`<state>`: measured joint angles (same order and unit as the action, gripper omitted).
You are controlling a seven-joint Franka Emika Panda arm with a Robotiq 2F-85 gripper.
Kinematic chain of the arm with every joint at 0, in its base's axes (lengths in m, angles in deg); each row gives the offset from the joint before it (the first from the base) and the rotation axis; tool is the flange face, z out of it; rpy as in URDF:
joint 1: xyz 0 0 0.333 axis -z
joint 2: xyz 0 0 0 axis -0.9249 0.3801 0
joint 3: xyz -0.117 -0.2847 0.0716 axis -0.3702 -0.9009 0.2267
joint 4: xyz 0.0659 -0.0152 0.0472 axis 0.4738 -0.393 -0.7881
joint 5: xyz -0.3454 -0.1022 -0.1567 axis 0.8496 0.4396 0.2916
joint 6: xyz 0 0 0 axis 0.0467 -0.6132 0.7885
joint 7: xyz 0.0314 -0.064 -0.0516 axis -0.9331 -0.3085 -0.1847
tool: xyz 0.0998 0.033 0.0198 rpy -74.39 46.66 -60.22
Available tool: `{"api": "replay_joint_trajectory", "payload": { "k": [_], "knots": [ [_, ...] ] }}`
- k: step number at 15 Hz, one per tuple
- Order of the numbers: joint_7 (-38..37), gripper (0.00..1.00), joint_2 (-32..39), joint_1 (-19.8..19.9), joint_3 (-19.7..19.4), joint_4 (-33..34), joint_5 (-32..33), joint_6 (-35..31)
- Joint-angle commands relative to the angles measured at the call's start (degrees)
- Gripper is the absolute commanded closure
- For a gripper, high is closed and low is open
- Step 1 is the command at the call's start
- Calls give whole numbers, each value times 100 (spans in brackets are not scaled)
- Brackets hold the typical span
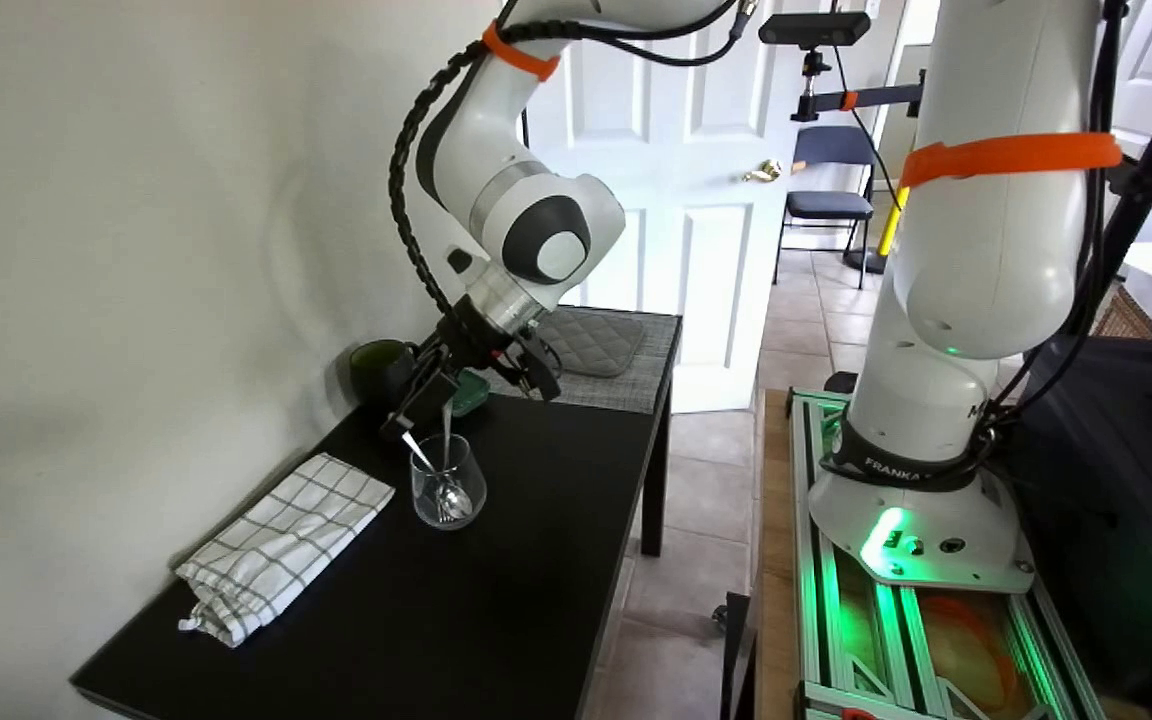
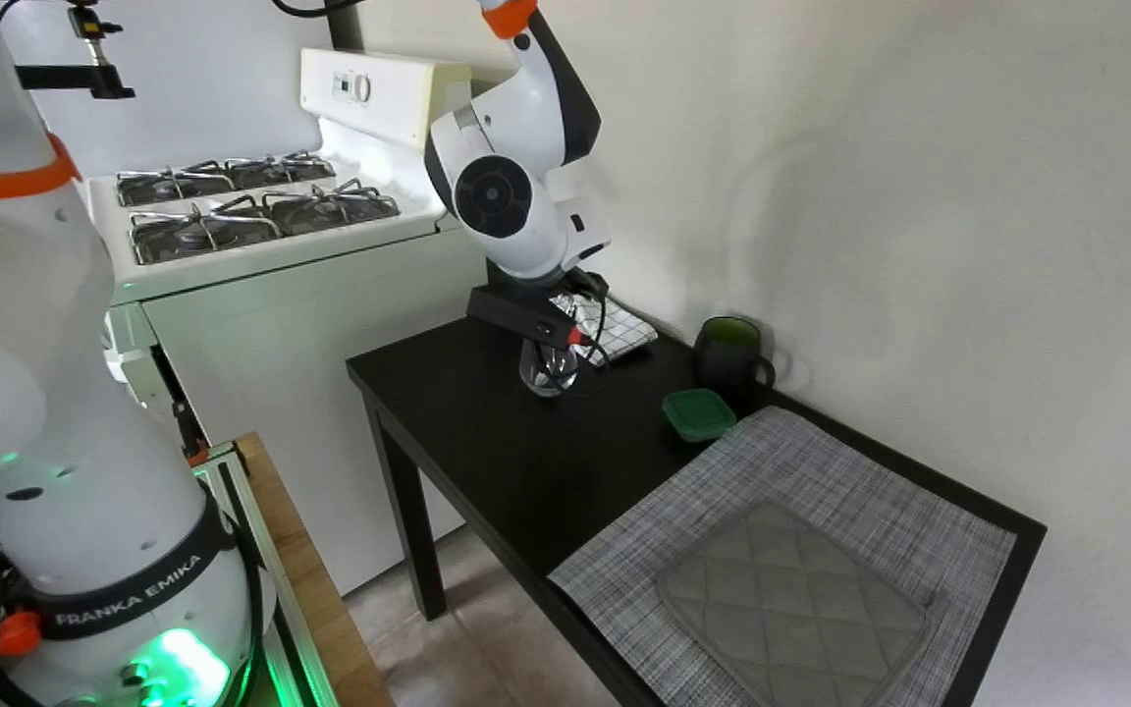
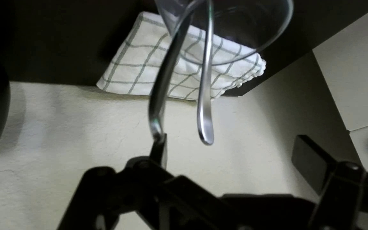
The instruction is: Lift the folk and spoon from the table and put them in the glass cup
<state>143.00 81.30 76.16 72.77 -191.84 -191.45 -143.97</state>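
Black table (image 1: 526,570) | checked cloth (image 1: 286,545) near pale wall (image 1: 136,250) | white stove (image 2: 310,304) nearby | claw (image 3: 232,147) spread wide

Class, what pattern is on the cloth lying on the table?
White with a grid of thin greenish-grey lines; the cloth shows best in the wrist view.

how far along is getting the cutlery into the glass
Looks done: both utensils rest handles-up in the glass cup. In progress: the hand is open, gripping neither, with one handle close to a finger, contact unclear. Left, probably: backing the hand away without snagging that handle.
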Motion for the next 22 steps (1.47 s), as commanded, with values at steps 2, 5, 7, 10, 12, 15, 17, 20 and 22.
{"api": "replay_joint_trajectory", "payload": {
  "k": [2,5,7,10,12,15,17,20,22],
  "knots": [
    [-1376,0,-807,-808,-656,-396,1076,-287],
    [-2547,0,-1045,-1010,-765,-462,2080,-719],
    [-3383,0,-1119,-1086,-790,-573,2817,-933],
    [-4635,0,-1123,-1117,-846,-773,3906,-1080],
    [-5469,0,-1135,-1086,-911,-927,4647,-988],
    [-6698,0,-1201,-1012,-1065,-1137,5799,-782],
    [-7524,0,-1301,-972,-1179,-1204,6601,-625],
    [-8768,0,-1572,-913,-1357,-1172,7851,-107],
    [-9490,0,-1804,-909,-1481,-1072,8555,380]
  ]
}}
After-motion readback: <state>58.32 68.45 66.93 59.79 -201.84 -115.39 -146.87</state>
